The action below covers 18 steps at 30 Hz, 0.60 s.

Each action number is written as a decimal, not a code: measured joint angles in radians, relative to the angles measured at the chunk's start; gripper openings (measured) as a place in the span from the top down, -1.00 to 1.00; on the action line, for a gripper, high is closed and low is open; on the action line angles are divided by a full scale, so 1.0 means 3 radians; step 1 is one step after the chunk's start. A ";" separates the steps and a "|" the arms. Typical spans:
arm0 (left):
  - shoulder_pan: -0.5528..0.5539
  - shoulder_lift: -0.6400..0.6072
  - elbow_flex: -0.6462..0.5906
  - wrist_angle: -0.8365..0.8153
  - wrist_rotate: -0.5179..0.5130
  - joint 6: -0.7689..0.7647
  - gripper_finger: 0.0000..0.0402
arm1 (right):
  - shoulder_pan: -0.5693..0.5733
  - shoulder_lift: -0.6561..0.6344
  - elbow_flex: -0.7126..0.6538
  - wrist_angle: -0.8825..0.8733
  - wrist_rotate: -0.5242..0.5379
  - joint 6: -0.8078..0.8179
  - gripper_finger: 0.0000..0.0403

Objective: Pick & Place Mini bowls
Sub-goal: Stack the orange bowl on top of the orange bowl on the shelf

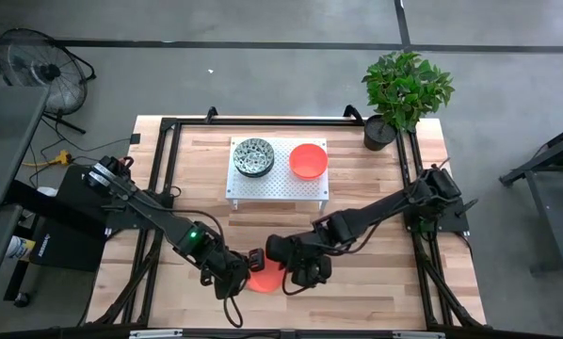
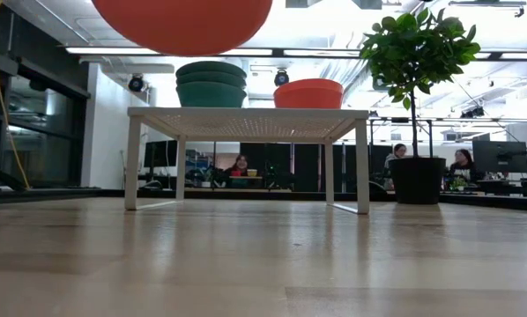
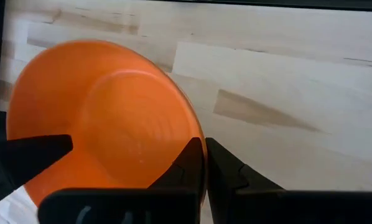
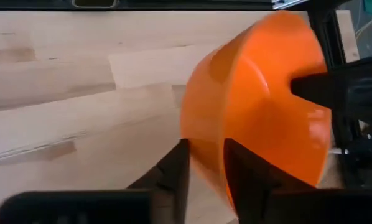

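One plain orange-red mini bowl [image 1: 263,280] is held by my left gripper near the table's near edge. In the low view this bowl [image 2: 182,19] hangs well above the table top. My left gripper [image 1: 248,266] is at its left side and my right gripper [image 1: 282,263] at its right side, only the left one shut on its rim. A stack of speckled green mini bowls [image 1: 253,157] and orange-red mini bowls [image 1: 308,160] rest by their bases on a white perforated stand [image 1: 277,186]. How many orange bowls are stacked there is hidden. My left gripper [image 3: 204,163] pinches the orange bowl's rim [image 3: 200,138], one finger inside the bowl [image 3: 185,167] and one outside [image 3: 231,174]. It comes from the table's left. The bowl is lifted clear of the table. My right gripper [image 4: 206,167] is closing on the opposite rim [image 4: 201,134] of the same bowl between its two fingers [image 4: 248,177], coming from the table's right. The bowl is tipped in the hold, clear of the table.
The white stand [image 2: 246,114] is on four legs toward the table's far side. A potted plant in a black pot [image 1: 379,132] sits at the far right corner. Bare wooden table [image 1: 376,273] lies around the grippers. People sit at desks in the room beyond [image 2: 239,165].
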 joint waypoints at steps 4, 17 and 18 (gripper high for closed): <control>0.0000 0.0000 0.0000 -0.0007 -0.0002 0.0001 1.00 | 0.0029 -0.0006 -0.0002 -0.0077 0.0039 0.0006 0.78; 0.0001 -0.0003 0.0001 0.0142 -0.0188 -0.0062 0.84 | 0.0138 -0.0006 -0.0005 -0.0214 0.0191 0.0344 0.99; 0.0001 -0.0004 0.0001 0.0142 -0.0223 -0.0060 0.81 | 0.0138 -0.0006 -0.0005 -0.0214 0.0216 0.0346 0.99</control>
